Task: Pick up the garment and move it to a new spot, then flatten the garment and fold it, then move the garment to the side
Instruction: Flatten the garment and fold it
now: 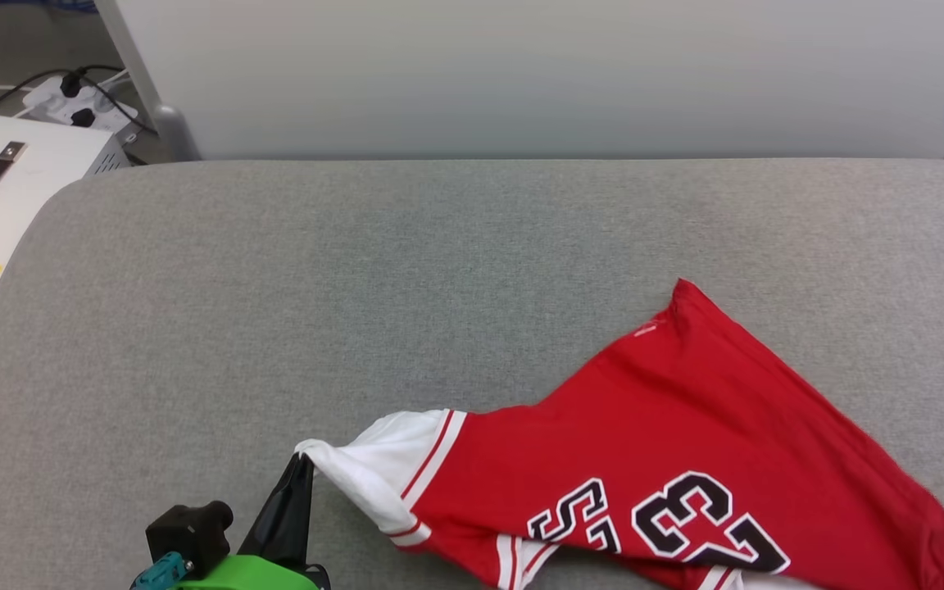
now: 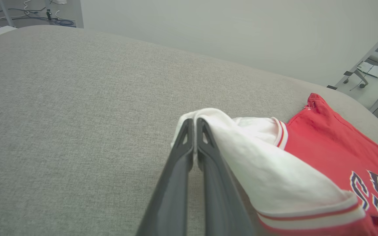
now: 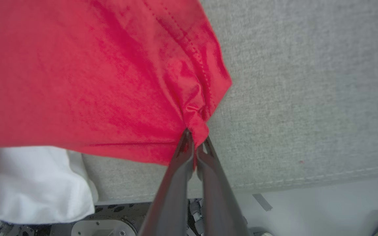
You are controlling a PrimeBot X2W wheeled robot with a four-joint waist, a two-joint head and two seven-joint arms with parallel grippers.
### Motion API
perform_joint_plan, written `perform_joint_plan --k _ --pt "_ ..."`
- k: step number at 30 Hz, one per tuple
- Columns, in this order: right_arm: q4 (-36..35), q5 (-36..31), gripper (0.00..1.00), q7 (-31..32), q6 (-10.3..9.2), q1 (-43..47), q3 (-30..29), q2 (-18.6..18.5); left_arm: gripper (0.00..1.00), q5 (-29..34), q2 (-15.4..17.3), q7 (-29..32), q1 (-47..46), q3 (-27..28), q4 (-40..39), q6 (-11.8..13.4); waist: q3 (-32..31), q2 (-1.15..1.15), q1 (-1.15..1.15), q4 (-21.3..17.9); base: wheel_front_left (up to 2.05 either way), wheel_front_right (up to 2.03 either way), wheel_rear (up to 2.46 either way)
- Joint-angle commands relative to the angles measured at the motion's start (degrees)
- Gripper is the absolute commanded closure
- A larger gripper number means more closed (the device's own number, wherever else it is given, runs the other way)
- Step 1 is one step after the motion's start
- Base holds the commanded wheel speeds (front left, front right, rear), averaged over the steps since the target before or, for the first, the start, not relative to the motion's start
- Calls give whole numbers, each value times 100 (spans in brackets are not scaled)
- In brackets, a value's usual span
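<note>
nearest you, your left gripper [image 1: 301, 460] has its two dark fingers pressed together on the edge of a white sleeve of the garment [image 1: 685, 426], and the sleeve is drawn up to a point at the tips. your right gripper [image 3: 195, 137] is clamped the same way on a bunched red corner of the hem, close to the front edge of the grey padded surface [image 1: 357, 287].

the garment lies on the near right part of that surface. it spreads red from the sleeve at lower centre up to a pointed corner further back on the right. its black-and-white number and letters read upside down from the head.

the rest of the grey surface, to the left and behind the garment, is bare, and nothing lies between the two grippers but the cloth itself.

off the left edge stands a white box [image 1: 21, 180] with a dark strap handle and a yellow label. it is shut, so you cannot tell what it holds. behind it a power strip [image 1: 70, 102] with black plugs lies on the floor, beside a grey post [image 1: 169, 123]. a pale wall [image 1: 521, 74] closes the back.

the right wrist view adds white fabric hanging past the surface's front seam. the left wrist view adds grey furniture legs [image 2: 372, 62] far right.
</note>
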Motion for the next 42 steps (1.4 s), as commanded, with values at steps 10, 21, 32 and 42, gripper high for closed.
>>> perform_joint_plan --k 10,21,32,42 --pt "-872 -512 0 57 -4 1318 -671 1630 100 -118 76 53 44 3 117 34 -55 0 0 -213 0 0 0" --pt "-1320 -788 0 -2134 -4 523 -839 1705 100 -127 87 17 -135 -62 162 30 49 0 0 -197 0 0 0" --pt "-782 -535 0 -1441 -4 -1462 320 445 100 0 26 -85 -691 -340 70 -48 583 0 0 213 0 0 0" --pt "-689 46 0 884 -4 -2538 1492 -470 100 39 -103 -268 -1187 -620 226 -167 1015 0 0 612 0 0 0"
